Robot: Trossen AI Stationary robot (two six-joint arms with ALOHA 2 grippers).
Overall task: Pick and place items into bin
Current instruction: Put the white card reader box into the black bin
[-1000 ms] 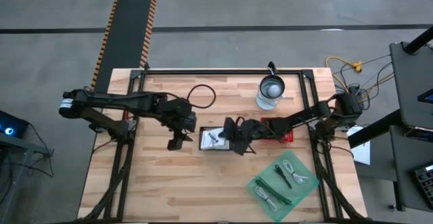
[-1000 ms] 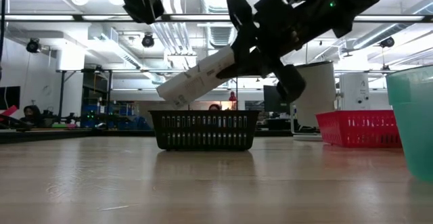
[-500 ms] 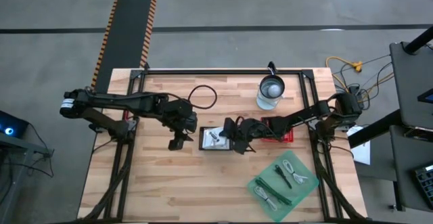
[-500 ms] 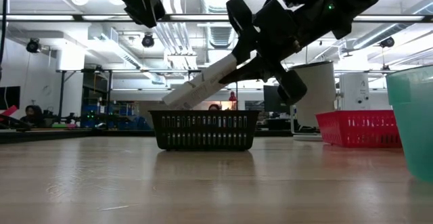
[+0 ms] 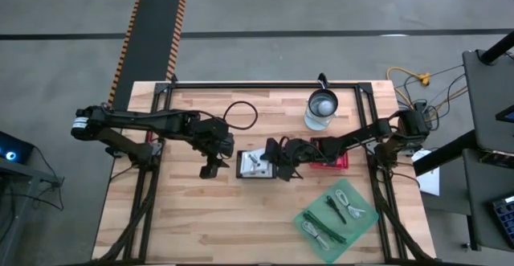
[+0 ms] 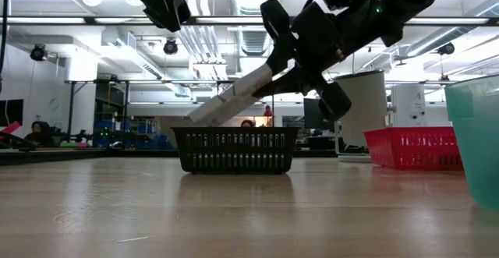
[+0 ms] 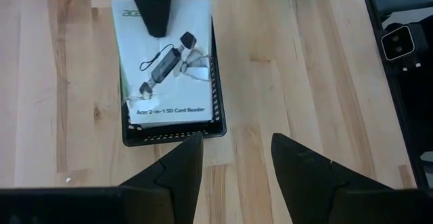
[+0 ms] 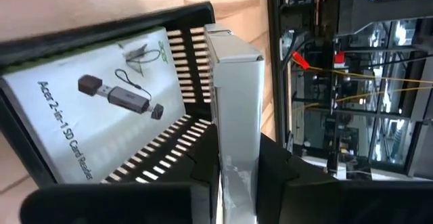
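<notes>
Tilting white box (image 6: 234, 100) in right gripper (image 6: 290, 61) over black bin (image 6: 234, 150).

Red basket (image 5: 332, 155), metal cup (image 5: 323, 105)

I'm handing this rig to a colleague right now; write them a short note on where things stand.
Right gripper: over the black bin, fingers closed on a white box, tilted, lower end at the bin's rim.
Left gripper: open, empty, above the table beside the bin.
Done: an SD card reader box lies in the bin.
Left: release the white box; cables and dark items remain on the green tray. A red basket sits behind the right arm.
</notes>
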